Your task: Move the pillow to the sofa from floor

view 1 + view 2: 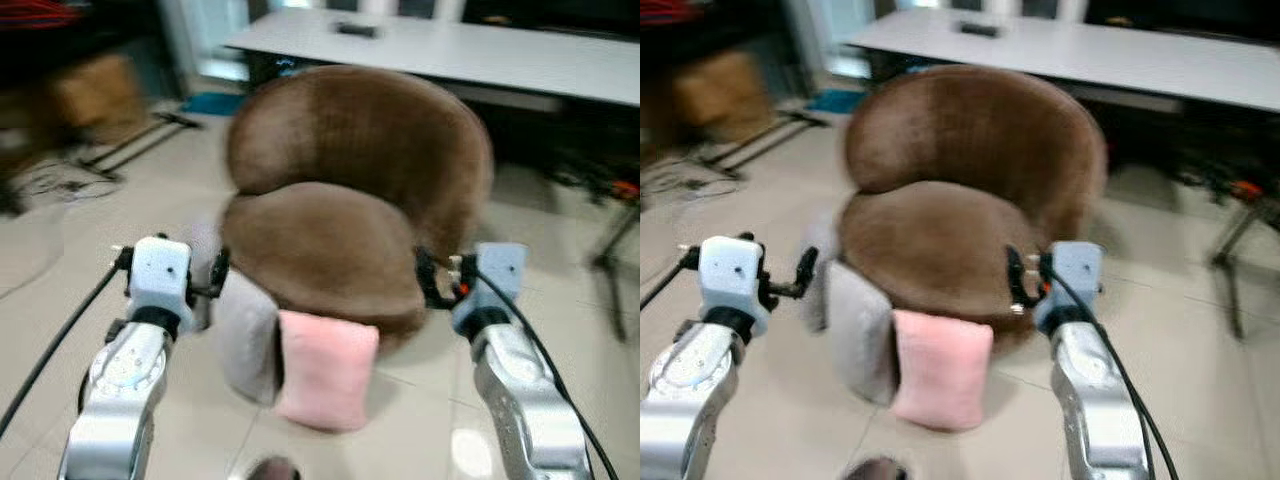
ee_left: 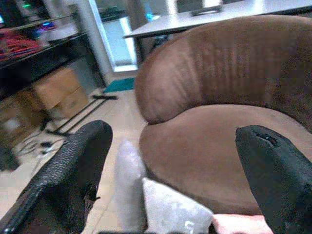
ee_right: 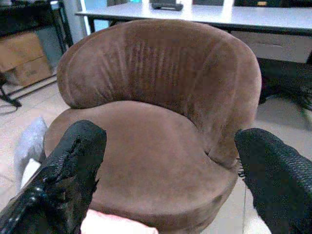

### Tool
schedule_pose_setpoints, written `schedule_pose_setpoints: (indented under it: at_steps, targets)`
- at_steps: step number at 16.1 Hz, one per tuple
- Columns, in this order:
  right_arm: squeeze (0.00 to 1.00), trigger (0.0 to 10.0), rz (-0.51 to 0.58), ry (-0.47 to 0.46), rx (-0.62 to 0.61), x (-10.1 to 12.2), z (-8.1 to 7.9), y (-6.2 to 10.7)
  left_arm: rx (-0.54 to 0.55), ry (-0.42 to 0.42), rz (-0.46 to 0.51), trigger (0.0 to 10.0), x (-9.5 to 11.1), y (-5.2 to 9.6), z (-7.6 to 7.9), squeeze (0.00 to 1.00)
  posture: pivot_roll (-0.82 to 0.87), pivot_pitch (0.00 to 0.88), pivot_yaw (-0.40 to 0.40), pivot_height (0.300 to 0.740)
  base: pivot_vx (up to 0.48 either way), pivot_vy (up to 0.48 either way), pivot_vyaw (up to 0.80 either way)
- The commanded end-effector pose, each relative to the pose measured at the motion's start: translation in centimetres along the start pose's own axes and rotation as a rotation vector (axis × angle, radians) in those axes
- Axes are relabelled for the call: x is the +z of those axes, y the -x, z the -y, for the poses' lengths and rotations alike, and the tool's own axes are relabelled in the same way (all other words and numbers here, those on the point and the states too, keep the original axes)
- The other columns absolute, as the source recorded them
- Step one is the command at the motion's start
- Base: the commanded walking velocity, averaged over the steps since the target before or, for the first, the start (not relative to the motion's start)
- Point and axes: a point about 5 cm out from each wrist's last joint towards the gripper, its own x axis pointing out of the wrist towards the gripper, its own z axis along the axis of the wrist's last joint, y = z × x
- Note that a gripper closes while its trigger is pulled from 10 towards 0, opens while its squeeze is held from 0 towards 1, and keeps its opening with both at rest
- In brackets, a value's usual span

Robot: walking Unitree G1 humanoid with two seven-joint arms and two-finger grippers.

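The pink pillow (image 1: pixel 326 368) stands on edge on the tiled floor (image 1: pixel 420 410), leaning against the near front of the brown sofa (image 1: pixel 340 200), with a grey pillow (image 1: pixel 247 335) touching its left side. It looks soft and light, so squeezing its two sides should serve. Its long axis runs roughly upright. The left gripper (image 2: pixel 175 180) and the right gripper (image 3: pixel 165 180) hover spread wide, holding nothing.

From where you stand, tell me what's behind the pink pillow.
Behind the pink pillow stands the brown sofa; its base there is covered. A grey pillow leans beside it. Both grippers, left and right, are open.
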Motion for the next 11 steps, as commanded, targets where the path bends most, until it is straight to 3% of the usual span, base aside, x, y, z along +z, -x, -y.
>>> schedule_pose_setpoints:
  at_steps: [1, 2, 5, 7, 8, 9, 11]
  targets:
    - [1.0, 10.0, 0.031, 0.025, -0.011, 0.72, -0.1, -0.1, 0.015, -0.008, 0.04, 10.0, 0.83, -0.2, -0.26, 0.65, 0.04, 0.0, -0.013, 0.74, 0.0, 0.0, 0.8]
    - [1.0, 10.0, 0.033, 0.033, -0.027, 0.69, -0.02, -0.07, 0.017, -0.014, 0.038, 10.0, 0.85, -0.28, -0.22, 0.67, 0.04, 0.0, -0.014, 0.74, 0.0, 0.0, 0.77]
    - [1.0, 10.0, 0.04, 0.075, -0.062, 0.83, 0.29, -0.11, -0.001, 0.011, 0.052, 10.0, 0.94, -0.29, 0.07, 0.7, 0.04, 0.0, -0.015, 0.74, 0.0, 0.0, 0.0]
    - [1.0, 10.0, 0.028, 0.102, -0.023, 0.87, -0.03, -0.2, -0.011, 0.02, 0.059, 10.0, 1.01, -0.22, 0.23, 0.7, 0.04, 0.0, -0.016, 0.74, 0.0, 0.0, 0.0]
    - [0.35, 10.0, 0.032, 0.079, -0.02, 0.89, -0.24, -0.08, -0.012, 0.023, 0.06, 10.0, 1.01, -0.2, 0.27, 0.69, 0.04, 0.0, -0.02, 0.74, 0.0, 0.0, 0.0]
    - [0.0, 10.0, 0.026, 0.078, -0.018, 0.8, -0.32, -0.09, -0.011, 0.025, 0.06, 10.0, 1.0, -0.18, 0.25, 0.69, 0.04, 0.0, -0.021, 0.74, 0.0, 0.0, -0.77]
    - [0.0, 10.0, 0.028, 0.082, -0.014, 0.76, -0.41, -0.08, -0.009, 0.029, 0.061, 10.0, 0.98, -0.16, 0.24, 0.69, 0.04, 0.0, -0.023, 0.74, 0.242, 0.0, -0.77]
